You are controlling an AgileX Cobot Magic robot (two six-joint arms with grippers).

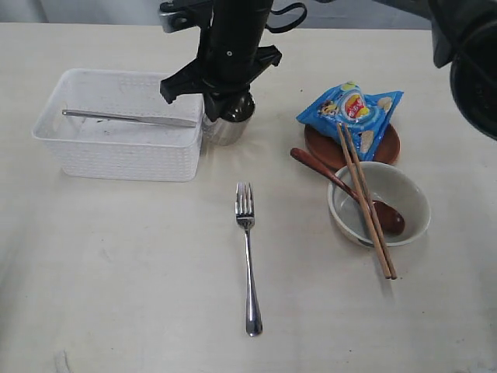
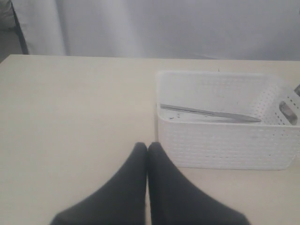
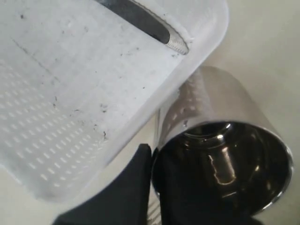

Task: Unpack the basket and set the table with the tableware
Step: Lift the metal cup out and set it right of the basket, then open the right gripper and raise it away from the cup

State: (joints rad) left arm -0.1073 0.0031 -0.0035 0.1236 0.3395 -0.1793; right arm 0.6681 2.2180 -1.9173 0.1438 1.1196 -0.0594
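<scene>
The white basket stands at the back left of the table, with a steel knife lying inside it. My right gripper reaches across the middle and is shut on the rim of the steel cup, just outside the basket's right end. In the right wrist view one finger presses the outside of the cup, next to the basket wall. My left gripper is shut and empty, hovering short of the basket. It is out of the exterior view.
A steel fork lies in the middle. At the right, wooden chopsticks and a red-brown spoon rest across a white bowl. Behind it, a blue snack bag lies on a brown plate. A dark arm part fills the top right corner.
</scene>
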